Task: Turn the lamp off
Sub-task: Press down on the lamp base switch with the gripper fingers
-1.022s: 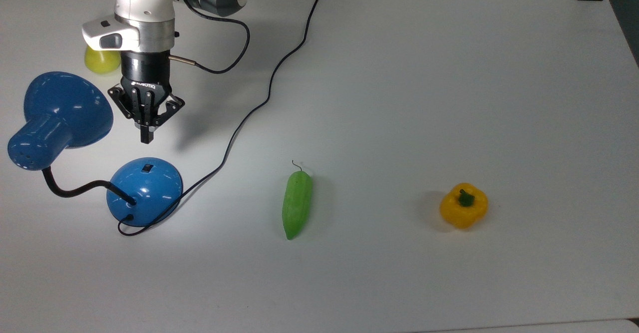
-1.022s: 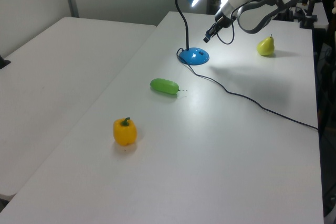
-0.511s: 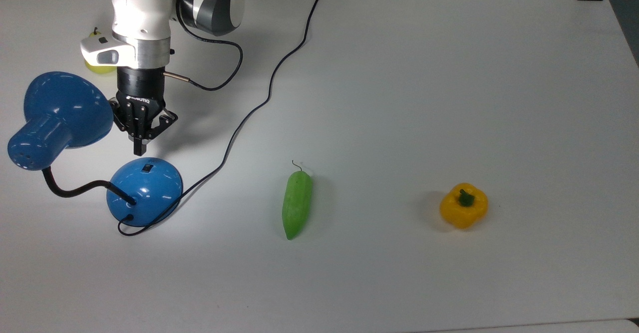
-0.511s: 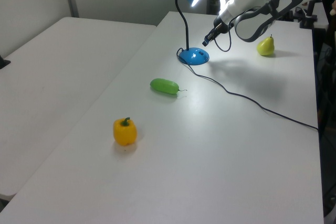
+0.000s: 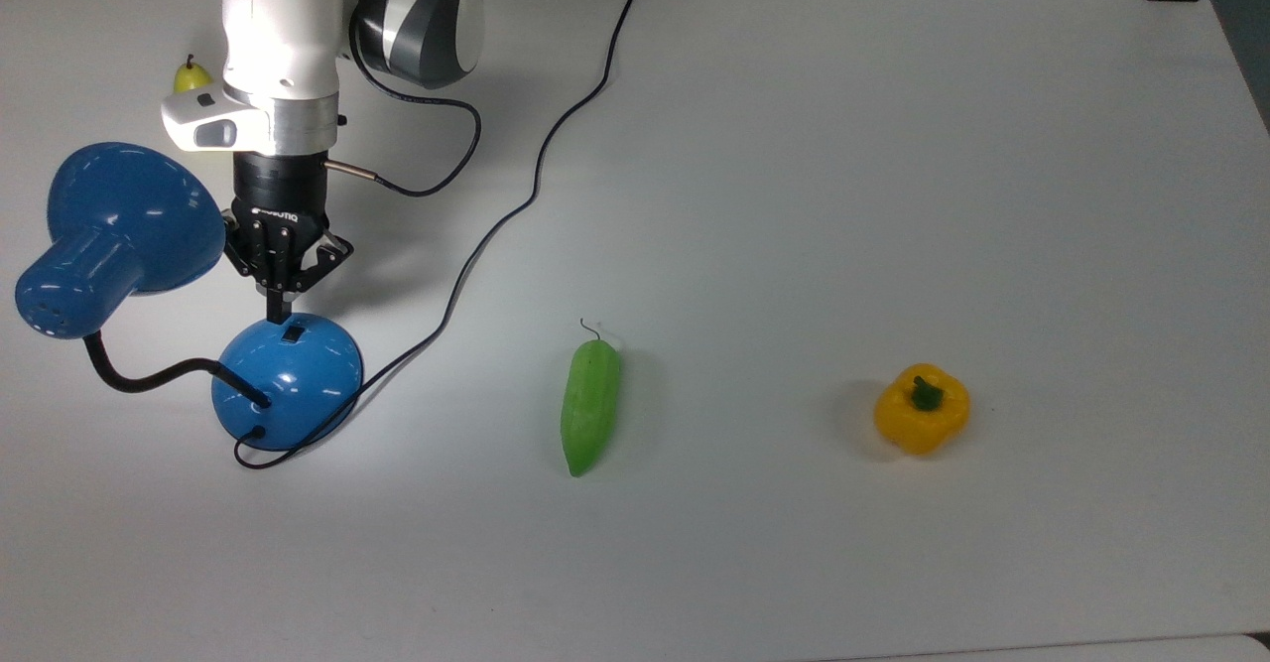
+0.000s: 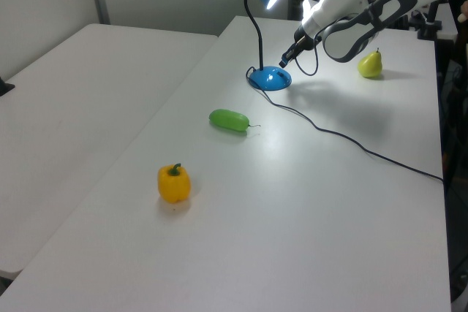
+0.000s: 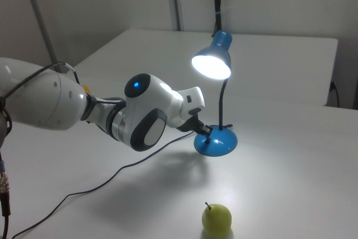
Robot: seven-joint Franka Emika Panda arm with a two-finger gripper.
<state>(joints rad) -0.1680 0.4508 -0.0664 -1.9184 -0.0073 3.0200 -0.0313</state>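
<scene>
Top view shows the gripper (image 5: 285, 311), fingers pinched together, poised over the glossy, rigid, likely slippery lamp (image 5: 288, 376), whose small black switch (image 5: 292, 333) wants a light press, not a grasp.

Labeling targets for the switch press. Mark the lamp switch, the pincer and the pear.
lamp switch (image 5: 291, 333), top view, on the small black switch atop the blue base
pincer (image 5: 285, 307), top view, at the closed fingertips just above the switch
pear (image 7: 216, 219), right view, on the middle of its yellow-green body
</scene>
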